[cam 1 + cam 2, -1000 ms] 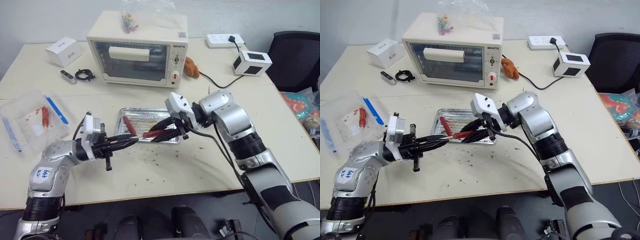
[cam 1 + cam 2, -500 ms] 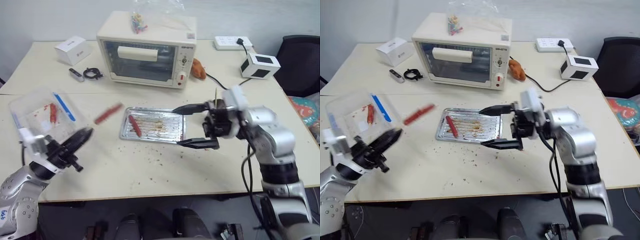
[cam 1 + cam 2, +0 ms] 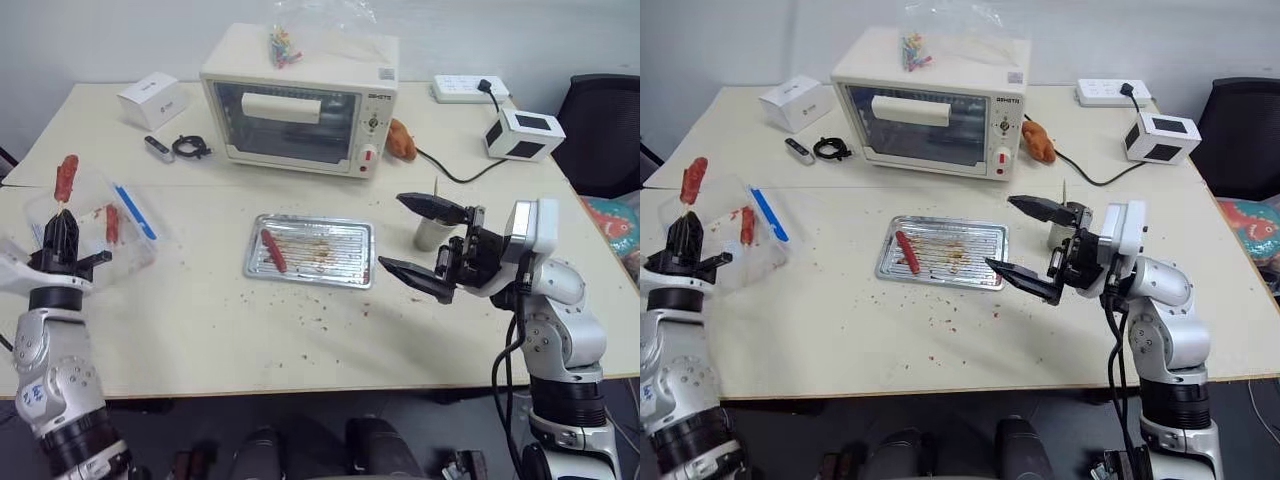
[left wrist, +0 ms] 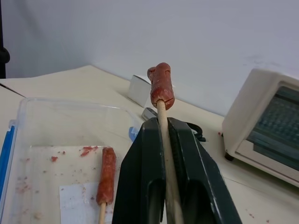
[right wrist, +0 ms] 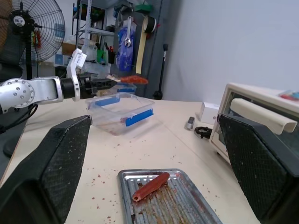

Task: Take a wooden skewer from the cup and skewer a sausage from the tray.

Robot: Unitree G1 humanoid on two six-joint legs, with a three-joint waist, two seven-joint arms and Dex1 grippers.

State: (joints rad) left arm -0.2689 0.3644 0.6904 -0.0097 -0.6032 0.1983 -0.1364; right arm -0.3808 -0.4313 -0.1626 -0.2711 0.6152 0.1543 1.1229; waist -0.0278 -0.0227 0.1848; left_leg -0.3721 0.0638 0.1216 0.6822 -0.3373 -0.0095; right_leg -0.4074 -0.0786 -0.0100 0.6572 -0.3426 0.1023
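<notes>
My left black two-fingered pincer (image 4: 161, 186): pale tan thin wooden skewer (image 4: 166, 140), small red-orange sausage (image 4: 161, 86) on its tip. My right pincer (image 3: 420, 240): black, textured pads. Shallow silver ribbed metal tray (image 3: 345, 262): brown crumb stains, one more red-orange sausage (image 3: 273, 250). Dull silver-grey metal cup (image 3: 432, 233). Clear plastic box (image 3: 135, 245): blue strips, red smears, another red sausage on a stick (image 3: 111, 224). Cream toaster oven (image 3: 300, 100), red knob. Desk (image 3: 200, 330): beige, reddish-brown crumbs.
</notes>
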